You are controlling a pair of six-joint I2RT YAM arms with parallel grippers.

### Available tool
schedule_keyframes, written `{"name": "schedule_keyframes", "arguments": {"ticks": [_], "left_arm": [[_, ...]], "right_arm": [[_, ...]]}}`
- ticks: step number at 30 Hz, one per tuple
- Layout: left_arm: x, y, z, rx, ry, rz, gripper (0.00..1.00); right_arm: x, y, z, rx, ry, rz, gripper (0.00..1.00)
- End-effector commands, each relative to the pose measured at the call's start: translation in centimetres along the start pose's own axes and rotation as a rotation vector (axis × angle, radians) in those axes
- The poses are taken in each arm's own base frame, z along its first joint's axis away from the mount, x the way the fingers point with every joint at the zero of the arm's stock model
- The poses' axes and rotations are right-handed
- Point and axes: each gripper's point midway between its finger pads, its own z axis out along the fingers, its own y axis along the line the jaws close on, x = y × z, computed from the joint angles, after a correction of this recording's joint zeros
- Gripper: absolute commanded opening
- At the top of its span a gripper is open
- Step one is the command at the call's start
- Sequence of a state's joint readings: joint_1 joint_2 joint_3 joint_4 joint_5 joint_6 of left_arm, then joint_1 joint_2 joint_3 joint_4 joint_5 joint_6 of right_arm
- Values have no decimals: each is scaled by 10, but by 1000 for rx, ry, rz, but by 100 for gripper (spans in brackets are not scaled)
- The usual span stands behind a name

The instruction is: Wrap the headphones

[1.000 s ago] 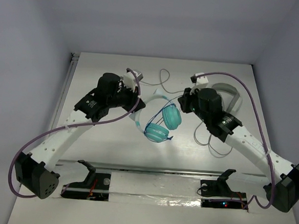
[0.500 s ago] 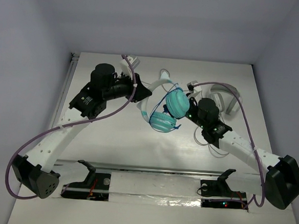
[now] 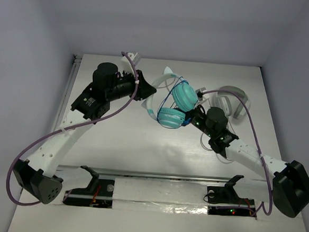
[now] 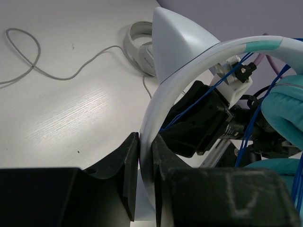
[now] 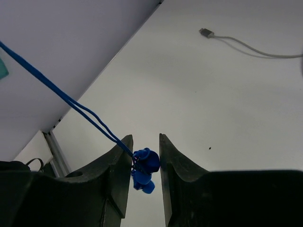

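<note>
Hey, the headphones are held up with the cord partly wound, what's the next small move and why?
Probably swing the right jaws around the teal ear cups for another loop. They pinch the end of the blue cable, its run is taut, and the left jaws clamp the white headband steady.

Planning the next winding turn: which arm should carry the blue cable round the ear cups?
Right: the right claw pinches the blue cable; the left claw clamps the white headband, steadying it.
</note>
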State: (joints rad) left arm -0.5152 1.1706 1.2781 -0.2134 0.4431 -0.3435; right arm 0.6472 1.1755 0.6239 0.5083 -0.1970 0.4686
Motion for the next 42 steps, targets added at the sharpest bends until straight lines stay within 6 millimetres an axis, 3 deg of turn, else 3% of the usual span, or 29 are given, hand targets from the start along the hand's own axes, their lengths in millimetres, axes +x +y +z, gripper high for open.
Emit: {"name": "schedule_keyframes", "arguments": {"ticks": [1,4,8,10,12,16,18,19,22,24,28,30,36,42], "left_arm": [[-55,-32,-11,85,-171,9,0],[-56,-32,-11,86,-178,1,0],[-59,-37,-12,108,-189,-11,0],[-59,-36,-11,105,-192,-18,0],[-63,-36,-13,101,-219,-29,0],[-63,-32,-7,108,-256,-106,0],[-73,-28,-5,99,-327,-180,0],[-64,-16,0,66,-331,-224,0],[-70,16,3,-23,-473,-363,0],[-77,23,7,-11,-540,-428,0],[-73,52,21,-99,-589,-500,0],[-75,74,21,-192,-653,-523,0],[-67,112,34,-360,-705,-510,0],[-52,127,46,-431,-694,-490,0]], "right_arm": [[-17,7,-2,-36,-73,-3,35],[-19,6,-1,-31,-86,3,31],[-21,8,1,-41,-96,12,34],[-24,8,2,-39,-111,10,26],[-25,9,2,-43,-116,17,8],[-20,16,4,-87,-97,45,3],[-13,18,5,-111,-78,76,2],[-10,18,6,-116,-71,90,2],[0,20,6,-135,-56,177,2],[11,19,8,-141,-30,239,2],[17,18,7,-132,-23,368,2],[14,23,6,-155,-27,418,2],[11,41,4,-246,-8,622,4],[-3,72,2,-412,40,685,5]]}}
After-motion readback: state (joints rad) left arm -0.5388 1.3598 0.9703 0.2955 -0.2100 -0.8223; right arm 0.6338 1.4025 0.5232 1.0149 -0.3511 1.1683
